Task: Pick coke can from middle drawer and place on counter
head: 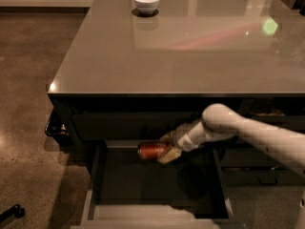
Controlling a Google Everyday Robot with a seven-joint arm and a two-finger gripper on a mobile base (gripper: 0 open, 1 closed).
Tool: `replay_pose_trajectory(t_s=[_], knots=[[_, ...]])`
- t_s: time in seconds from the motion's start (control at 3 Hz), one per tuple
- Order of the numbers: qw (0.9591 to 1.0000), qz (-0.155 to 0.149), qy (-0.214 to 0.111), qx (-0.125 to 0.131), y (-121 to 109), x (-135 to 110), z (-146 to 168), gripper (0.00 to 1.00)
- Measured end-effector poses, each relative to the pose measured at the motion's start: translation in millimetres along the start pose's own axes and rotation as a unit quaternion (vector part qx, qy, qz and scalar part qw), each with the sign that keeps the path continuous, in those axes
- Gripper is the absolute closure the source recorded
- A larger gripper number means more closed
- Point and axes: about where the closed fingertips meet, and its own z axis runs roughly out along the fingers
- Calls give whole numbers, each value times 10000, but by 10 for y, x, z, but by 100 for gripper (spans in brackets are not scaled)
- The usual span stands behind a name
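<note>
The coke can (150, 150) is red-orange and lies sideways in my gripper (164, 149), raised above the dark floor of the open middle drawer (143, 187). The gripper is shut on the can's right end, just below the counter's front edge. My white arm (238, 132) comes in from the right. The glossy grey-brown counter (190, 51) spreads above the drawer.
A white bowl (146, 2) stands at the counter's far edge. A closed drawer front (114, 125) sits directly above the open drawer. Speckled brown floor (28, 80) lies to the left. A dark object (10, 213) sits at the bottom left on the floor.
</note>
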Motion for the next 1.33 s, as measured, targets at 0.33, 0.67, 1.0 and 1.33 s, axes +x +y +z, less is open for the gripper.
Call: replay_pose_trajectory(t_s=[0.33, 0.67, 1.0, 1.33], knots=[[9999, -109, 31, 85, -68, -226, -218, 100], [9999, -109, 31, 84, -68, -226, -217, 100], [9999, -34, 63, 92, 118, -239, -291, 100], [9987, 253, 181, 399, 471, -257, -605, 100]])
